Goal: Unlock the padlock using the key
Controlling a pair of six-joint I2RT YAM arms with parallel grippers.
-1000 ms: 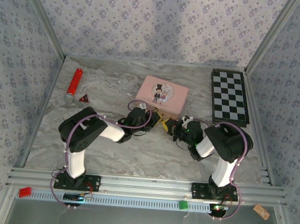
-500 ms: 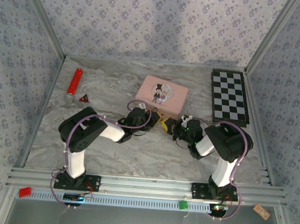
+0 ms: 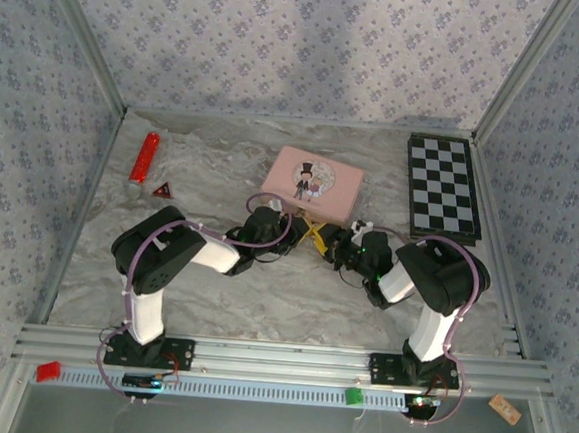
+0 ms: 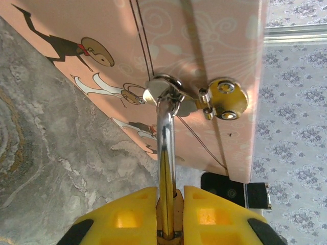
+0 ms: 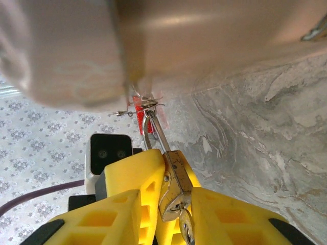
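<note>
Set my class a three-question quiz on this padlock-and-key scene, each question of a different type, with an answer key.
1. True or false: the checkerboard lies to the right of the pink box.
2. The left gripper is shut on: A) the padlock; B) the red tube; C) the checkerboard.
3. In a word or two: what lies between the fingers of the right gripper?

Key: 1 true; 2 A; 3 the key.
</note>
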